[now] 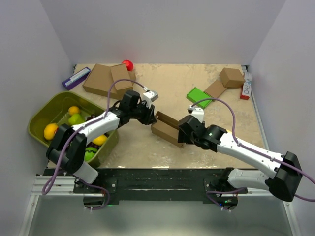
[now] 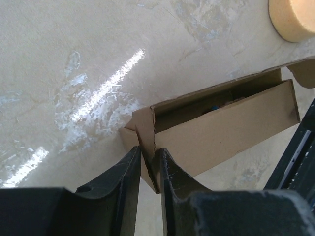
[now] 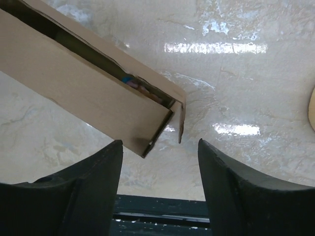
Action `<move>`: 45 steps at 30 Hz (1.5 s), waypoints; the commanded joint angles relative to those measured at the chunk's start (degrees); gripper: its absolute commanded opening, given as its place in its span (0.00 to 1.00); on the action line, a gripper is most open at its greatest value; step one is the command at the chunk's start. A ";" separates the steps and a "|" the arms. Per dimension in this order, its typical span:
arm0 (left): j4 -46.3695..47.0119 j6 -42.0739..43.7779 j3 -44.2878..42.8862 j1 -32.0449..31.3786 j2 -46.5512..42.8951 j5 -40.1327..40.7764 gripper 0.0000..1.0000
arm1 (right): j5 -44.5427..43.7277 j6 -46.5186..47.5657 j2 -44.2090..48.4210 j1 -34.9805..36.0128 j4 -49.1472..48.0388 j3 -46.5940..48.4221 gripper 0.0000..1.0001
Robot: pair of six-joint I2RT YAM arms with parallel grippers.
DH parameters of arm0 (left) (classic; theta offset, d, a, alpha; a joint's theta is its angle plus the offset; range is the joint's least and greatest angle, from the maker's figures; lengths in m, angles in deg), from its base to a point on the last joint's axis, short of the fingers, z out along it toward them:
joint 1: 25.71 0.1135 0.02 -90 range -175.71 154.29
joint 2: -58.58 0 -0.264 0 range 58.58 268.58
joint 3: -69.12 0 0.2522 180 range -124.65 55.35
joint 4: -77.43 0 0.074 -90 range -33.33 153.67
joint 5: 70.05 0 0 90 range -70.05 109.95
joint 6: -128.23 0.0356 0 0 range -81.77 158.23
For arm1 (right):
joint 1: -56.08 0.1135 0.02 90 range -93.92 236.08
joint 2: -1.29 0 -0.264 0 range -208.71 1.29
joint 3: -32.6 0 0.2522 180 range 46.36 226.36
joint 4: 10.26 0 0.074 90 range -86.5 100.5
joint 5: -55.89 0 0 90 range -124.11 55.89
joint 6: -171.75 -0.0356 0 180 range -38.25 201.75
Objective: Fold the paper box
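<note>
The paper box [image 1: 166, 129] is a thin brown cardboard mailer, partly folded, lying in the middle of the table between the two arms. My left gripper [image 1: 150, 119] is at its left end; in the left wrist view it [image 2: 149, 160] is shut on an end flap of the box [image 2: 231, 125]. My right gripper [image 1: 181, 136] is at the box's right end; in the right wrist view it [image 3: 158, 147] is open and empty, with the box's corner [image 3: 98, 103] just ahead of the fingers.
A green bin [image 1: 39, 118] of fruit stands at the left. Stacked larger boxes [image 1: 106, 78], a red ball [image 1: 127, 64] and a purple item [image 1: 75, 77] are at the back left. A green block [image 1: 199, 97] and small boxes [image 1: 231, 77] are at the back right.
</note>
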 commanded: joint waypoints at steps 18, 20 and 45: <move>-3.80 -3.14 -0.47 -0.37 -9.76 5.63 0.71 | -2.98 5.39 7.13 -3.87 2.44 2.41 0.58; -4.06 -2.18 -1.70 -0.46 -8.35 5.37 0.70 | -2.89 5.39 6.69 -3.87 2.18 2.67 0.57; -0.55 1.35 -3.29 -0.37 -4.13 2.21 0.43 | -3.51 27.69 -10.18 11.86 -22.60 6.36 0.64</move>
